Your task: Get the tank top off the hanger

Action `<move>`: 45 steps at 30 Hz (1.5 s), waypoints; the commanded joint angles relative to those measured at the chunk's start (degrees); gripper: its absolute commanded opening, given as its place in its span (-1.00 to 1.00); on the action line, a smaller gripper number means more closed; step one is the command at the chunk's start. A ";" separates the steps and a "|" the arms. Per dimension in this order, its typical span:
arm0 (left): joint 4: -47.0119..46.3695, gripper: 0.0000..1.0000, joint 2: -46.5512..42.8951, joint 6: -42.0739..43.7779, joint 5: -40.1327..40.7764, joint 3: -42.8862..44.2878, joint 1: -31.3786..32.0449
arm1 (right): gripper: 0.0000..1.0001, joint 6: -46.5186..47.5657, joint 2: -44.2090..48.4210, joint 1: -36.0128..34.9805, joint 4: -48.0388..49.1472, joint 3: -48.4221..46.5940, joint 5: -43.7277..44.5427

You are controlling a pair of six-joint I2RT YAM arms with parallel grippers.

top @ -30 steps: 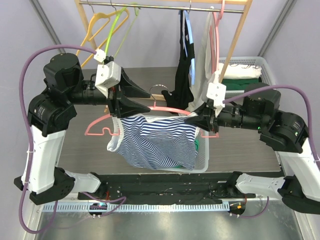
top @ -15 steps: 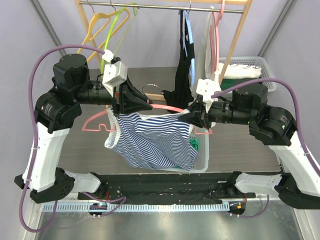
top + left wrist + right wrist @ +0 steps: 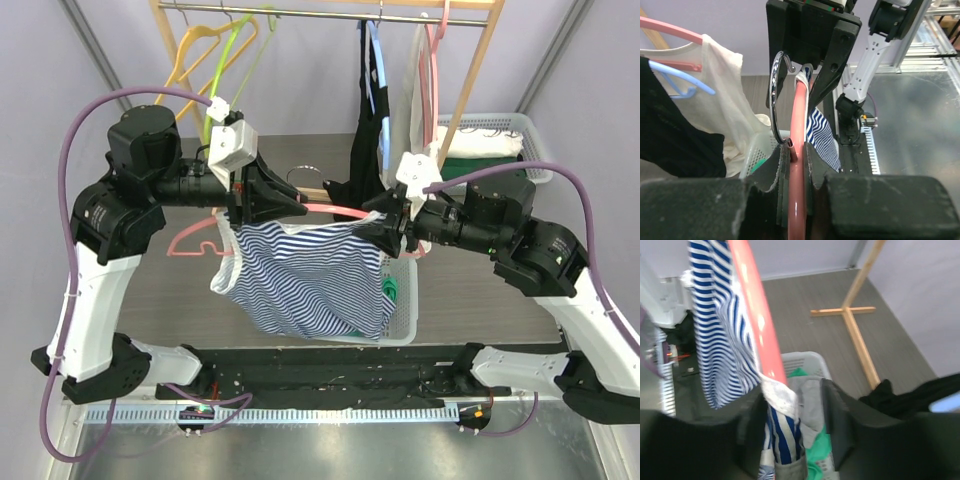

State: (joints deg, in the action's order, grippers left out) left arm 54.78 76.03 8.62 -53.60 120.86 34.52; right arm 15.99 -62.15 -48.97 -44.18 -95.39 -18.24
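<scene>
Top external view: the pink hanger [image 3: 330, 210] lies almost level in the air between the two arms, with its long axis running from left to right. The striped tank top [image 3: 310, 280] hangs down from it, above the white basket [image 3: 405, 300].

The left gripper [image 3: 292, 204] is on the middle of the hanger. In the left wrist view its jaws are closed tightly on the pink bar, just beside the metal hook [image 3: 774, 100], so this arm carries the hanger.

The right gripper [image 3: 376, 226] is at the right end of the hanger, where the shoulder strap sits. In the right wrist view the fingers [image 3: 752, 425] stand partly open, one on each side of the hanger end and the white strap [image 3: 782, 395]. A gap shows on both sides, so they grip nothing.

The strap is therefore between the right jaws, and the hanger arm points straight into them, along the direction of the gripper. I judge the right arm to be the nearer one for the next move: it should close on the strap only, not on the pink bar, and slide the strap outward past the right end of the hanger.
</scene>
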 commanded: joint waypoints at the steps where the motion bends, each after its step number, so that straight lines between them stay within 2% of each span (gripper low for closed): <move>1: -2.32 -1.00 -0.18 4.46 2.53 2.45 0.28 | 0.21 -3.33 4.40 -0.07 9.81 3.10 12.33; 2: -1.97 -1.00 -0.09 5.87 3.24 2.54 0.28 | 0.39 -3.85 5.54 -0.07 10.69 3.81 14.18; 5: -1.26 -0.99 0.26 7.02 3.95 3.33 0.28 | 0.60 -5.61 10.55 0.01 14.64 7.67 22.35; 9: -1.00 -1.00 0.87 7.02 4.12 4.38 0.28 | 0.71 -8.95 15.64 -0.07 17.11 10.93 26.50; 12: -0.99 -0.99 1.23 7.20 4.21 4.82 0.28 | 0.60 -13.25 19.60 -0.07 19.82 14.35 24.14; 13: -0.91 -1.00 1.31 7.20 4.21 5.00 0.28 | 0.43 -15.53 20.74 -0.07 20.45 16.27 22.91; 20: -0.82 -1.00 1.58 7.28 4.65 6.06 0.28 | 0.16 -24.67 20.23 -0.07 21.07 19.19 15.52; 26: -0.56 -0.99 1.40 7.55 4.74 6.32 0.28 | 0.18 -32.41 21.10 -0.07 26.86 24.28 13.76; 34: -0.38 -1.00 1.14 7.64 4.56 6.50 0.28 | 0.40 -33.21 19.61 -0.07 28.27 26.49 14.37; 39: -0.20 -1.00 0.88 7.90 4.56 6.50 0.28 | 0.34 -34.44 19.79 -0.07 28.01 27.19 14.46; 45: 0.41 -1.00 0.87 8.95 5.26 6.23 0.28 | 0.22 -37.43 24.70 -0.07 28.01 30.09 14.46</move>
State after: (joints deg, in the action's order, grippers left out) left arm 58.08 78.15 15.99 -47.62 125.25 34.54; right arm -18.57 -40.36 -48.95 -18.41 -66.89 -3.31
